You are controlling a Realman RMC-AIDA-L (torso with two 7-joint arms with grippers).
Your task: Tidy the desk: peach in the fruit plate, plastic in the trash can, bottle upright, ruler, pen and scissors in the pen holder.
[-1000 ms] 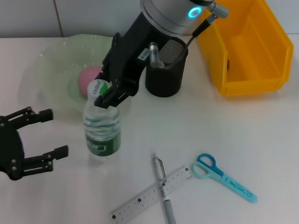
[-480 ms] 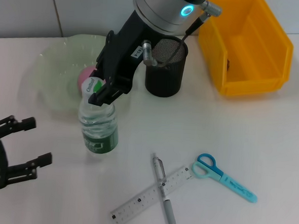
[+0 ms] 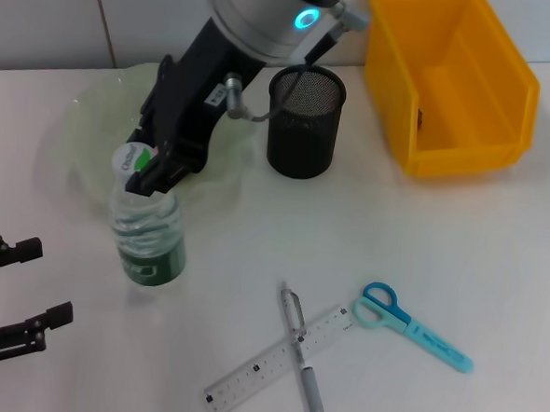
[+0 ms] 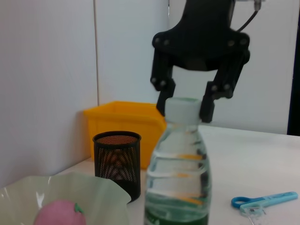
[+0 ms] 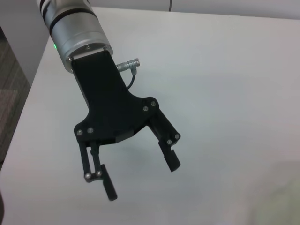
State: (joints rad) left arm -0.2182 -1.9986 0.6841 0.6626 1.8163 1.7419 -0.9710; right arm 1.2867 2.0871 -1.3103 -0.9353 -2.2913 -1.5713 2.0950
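Straddling bottle (image 3: 147,240) cap: right gripper (image 3: 143,165).

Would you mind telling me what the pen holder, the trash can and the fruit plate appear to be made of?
Pen holder: black wire mesh, probably metal, since light shows through its wall.
Trash can: glossy yellow moulded plastic, by its look.
Fruit plate: translucent pale green, plastic or glass; the wavy rim lets the desk show through.

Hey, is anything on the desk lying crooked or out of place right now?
Yes. The pen lies crossed over the ruler on the desk, and the scissors lie loose beside them, none in the pen holder. The bottle stands upright, its cap between the right gripper's fingers.
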